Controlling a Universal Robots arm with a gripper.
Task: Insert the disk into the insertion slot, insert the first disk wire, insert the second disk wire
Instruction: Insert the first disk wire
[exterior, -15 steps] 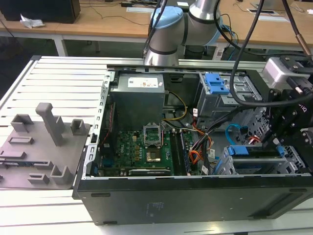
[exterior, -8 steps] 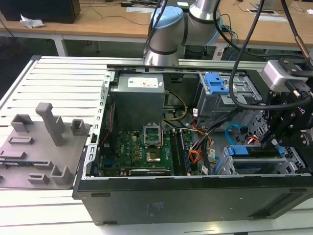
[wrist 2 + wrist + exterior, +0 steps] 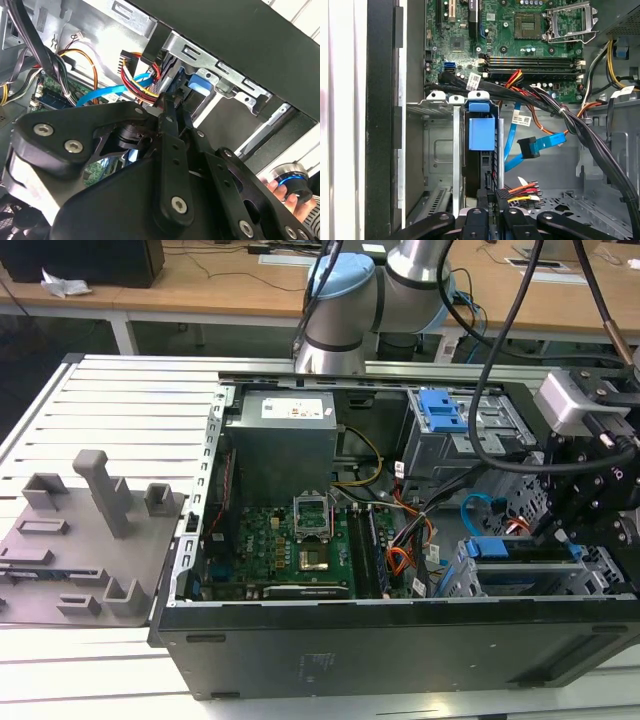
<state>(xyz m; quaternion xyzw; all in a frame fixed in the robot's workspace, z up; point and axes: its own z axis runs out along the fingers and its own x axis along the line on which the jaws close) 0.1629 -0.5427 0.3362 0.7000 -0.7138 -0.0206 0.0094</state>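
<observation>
The first wire [image 3: 522, 189] is being held by its plug in the clenched gripper [image 3: 495, 210] at the disk's [image 3: 482, 134] end, calling for square, gentle seating.

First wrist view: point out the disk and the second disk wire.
the disk [image 3: 482, 134], first wrist view, blue carrier tab.
the second disk wire [image 3: 549, 142], first wrist view, flat stretch near its plug.

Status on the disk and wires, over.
Pincer low by the disk, beside the red-yellow plug. Disk seated in insertion slot. Second disk wire hanging loose, unplugged. Black cable bundle close by the slot.
</observation>
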